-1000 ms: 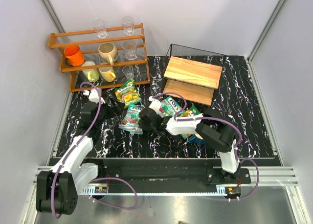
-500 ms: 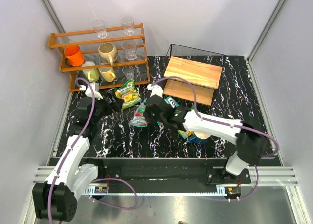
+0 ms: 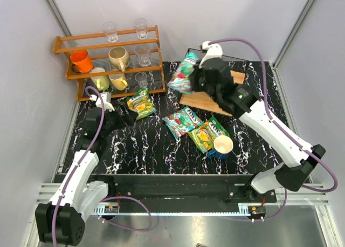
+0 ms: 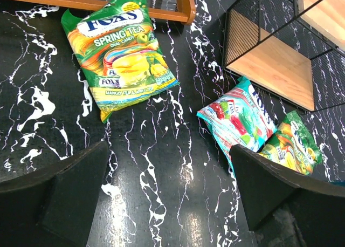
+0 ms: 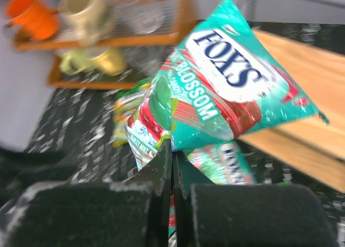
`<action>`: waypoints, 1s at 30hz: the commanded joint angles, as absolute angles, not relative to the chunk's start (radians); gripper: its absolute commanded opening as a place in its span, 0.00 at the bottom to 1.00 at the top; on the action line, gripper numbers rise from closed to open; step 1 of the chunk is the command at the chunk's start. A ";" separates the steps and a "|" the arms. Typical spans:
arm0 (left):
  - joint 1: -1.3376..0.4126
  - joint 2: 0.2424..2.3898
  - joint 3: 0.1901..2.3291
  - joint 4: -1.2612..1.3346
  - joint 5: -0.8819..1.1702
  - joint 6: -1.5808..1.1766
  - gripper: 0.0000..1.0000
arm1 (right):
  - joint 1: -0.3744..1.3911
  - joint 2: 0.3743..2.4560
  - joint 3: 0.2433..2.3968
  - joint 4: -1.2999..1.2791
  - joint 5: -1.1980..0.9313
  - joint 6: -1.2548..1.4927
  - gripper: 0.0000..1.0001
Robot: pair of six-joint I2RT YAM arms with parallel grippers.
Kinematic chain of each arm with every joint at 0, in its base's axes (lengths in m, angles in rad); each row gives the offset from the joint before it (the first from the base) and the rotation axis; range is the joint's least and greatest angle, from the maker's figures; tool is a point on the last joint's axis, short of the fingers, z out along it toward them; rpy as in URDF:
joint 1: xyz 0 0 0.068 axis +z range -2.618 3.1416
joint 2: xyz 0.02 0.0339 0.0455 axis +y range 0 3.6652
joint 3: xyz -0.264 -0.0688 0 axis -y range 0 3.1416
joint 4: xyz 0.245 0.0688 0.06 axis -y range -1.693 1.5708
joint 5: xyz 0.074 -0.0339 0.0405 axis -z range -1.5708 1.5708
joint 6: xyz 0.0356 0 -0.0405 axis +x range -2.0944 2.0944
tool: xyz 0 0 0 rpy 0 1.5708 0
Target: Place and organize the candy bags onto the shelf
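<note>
Right end effector (image 5: 172, 150) pinched shut on one teal candy bag (image 5: 215, 101) by its edge, held high over the shelf (image 3: 204, 100) at its left end, likely for lowering onto a board. Left end effector (image 4: 170, 187) gaping above the desk (image 3: 140, 144), yellow-green bag (image 4: 121, 55) just ahead.

Twin white-and-black arms: the left arm (image 3: 81, 171) and the right arm (image 3: 272, 129) wear glossy white shells between black joints, each trailing a purple cable (image 3: 101, 129) behind its claw. The left claw (image 4: 168, 146) has broad matte-black wedge fingers, the right claw (image 5: 172, 150) thin-edged black ones.
</note>
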State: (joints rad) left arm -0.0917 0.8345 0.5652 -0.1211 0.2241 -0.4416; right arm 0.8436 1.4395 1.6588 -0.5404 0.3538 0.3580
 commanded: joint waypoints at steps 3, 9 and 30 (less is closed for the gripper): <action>-0.107 0.831 0.591 -0.074 0.278 -0.440 0.99 | 0.611 1.505 1.758 -0.587 0.286 0.256 0.00; -0.120 0.821 0.592 -0.072 0.305 -0.426 0.99 | 0.512 1.580 1.773 -0.554 0.160 0.219 0.00; -0.161 0.802 0.583 -0.089 0.284 -0.408 0.99 | 0.296 1.750 1.617 -0.322 -0.287 0.285 0.00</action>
